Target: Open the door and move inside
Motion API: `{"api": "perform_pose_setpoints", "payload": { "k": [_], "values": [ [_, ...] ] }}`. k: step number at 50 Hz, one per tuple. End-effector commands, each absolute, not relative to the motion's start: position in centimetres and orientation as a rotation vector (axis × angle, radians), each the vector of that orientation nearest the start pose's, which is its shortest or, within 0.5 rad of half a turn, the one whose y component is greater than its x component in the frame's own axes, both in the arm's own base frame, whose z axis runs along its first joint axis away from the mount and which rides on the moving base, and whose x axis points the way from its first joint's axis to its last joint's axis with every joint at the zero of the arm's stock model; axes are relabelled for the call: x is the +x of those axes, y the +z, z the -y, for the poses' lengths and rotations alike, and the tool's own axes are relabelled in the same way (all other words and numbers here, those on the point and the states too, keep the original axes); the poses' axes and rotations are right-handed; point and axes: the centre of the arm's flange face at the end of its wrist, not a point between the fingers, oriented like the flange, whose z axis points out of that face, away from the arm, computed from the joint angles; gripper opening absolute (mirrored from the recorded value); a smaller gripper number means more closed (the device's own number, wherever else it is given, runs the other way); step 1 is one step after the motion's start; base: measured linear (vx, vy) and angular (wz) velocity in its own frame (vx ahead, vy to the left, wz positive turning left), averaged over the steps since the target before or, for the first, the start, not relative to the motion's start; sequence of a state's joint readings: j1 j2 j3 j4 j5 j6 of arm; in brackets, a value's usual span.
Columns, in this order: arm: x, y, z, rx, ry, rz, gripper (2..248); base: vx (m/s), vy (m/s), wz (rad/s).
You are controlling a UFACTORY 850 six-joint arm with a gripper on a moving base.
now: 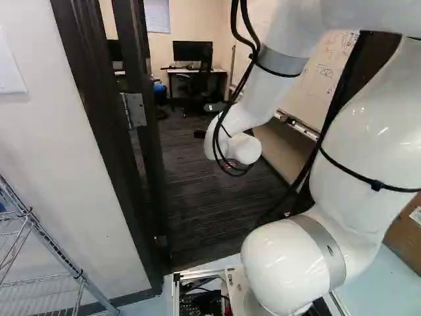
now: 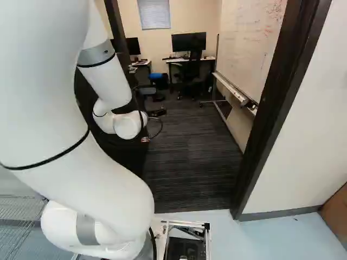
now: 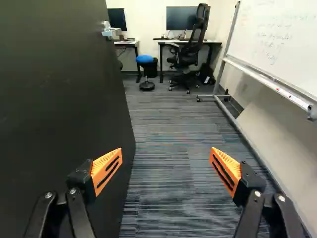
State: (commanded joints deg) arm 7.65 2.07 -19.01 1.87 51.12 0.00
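Observation:
The dark door stands swung inward; in the wrist view the door [image 3: 64, 99] fills the side by one finger, its metal handle [image 3: 110, 30] near the far edge. In the left base view the door [image 1: 146, 125] shows edge-on with a hinge by the dark frame. The gripper [image 2: 145, 139] is mostly hidden behind the wrist joint in the right base view, pointing into the room. In the wrist view the gripper [image 3: 166, 171] is wide open, nothing between its fingers, one finger close beside the door face.
Dark door frame [image 2: 282, 108] bounds the doorway's right side. Inside are carpet [image 2: 190, 168], a whiteboard on a wheeled stand [image 3: 277, 44], desks with monitors, an office chair [image 3: 190, 49] and a blue stool [image 3: 144, 59]. A wire rack [image 1: 39, 263] stands left of the base.

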Motion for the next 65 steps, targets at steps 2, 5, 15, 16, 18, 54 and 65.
{"api": "perform_pose_setpoints", "payload": {
  "k": [2,5,15,16,18,54,65],
  "values": [
    [35.6,38.2,-4.3,-2.485,-1.809,0.111,247,0.0,0.0,0.0],
    [34.8,38.2,-3.8,-2.492,-1.81,0.1,247,0.0,0.0,0.0],
    [32.5,37.8,-2.4,-2.512,-1.815,0.071,247,0.0,0.0,0.0],
    [32.3,37.8,-2.3,-2.514,-1.815,0.068,247,0.0,0.0,0.0],
    [31.9,37.7,-2.1,-2.517,-1.816,0.063,247,0.0,0.0,0.0],
    [27.3,36.7,-0.1,-2.555,-1.824,0.004,247,0.0,0.0,0.0],
    [27.0,36.6,0.0,-2.558,-1.824,0.0,247,0.0,0.0,0.0]
  ]
}}
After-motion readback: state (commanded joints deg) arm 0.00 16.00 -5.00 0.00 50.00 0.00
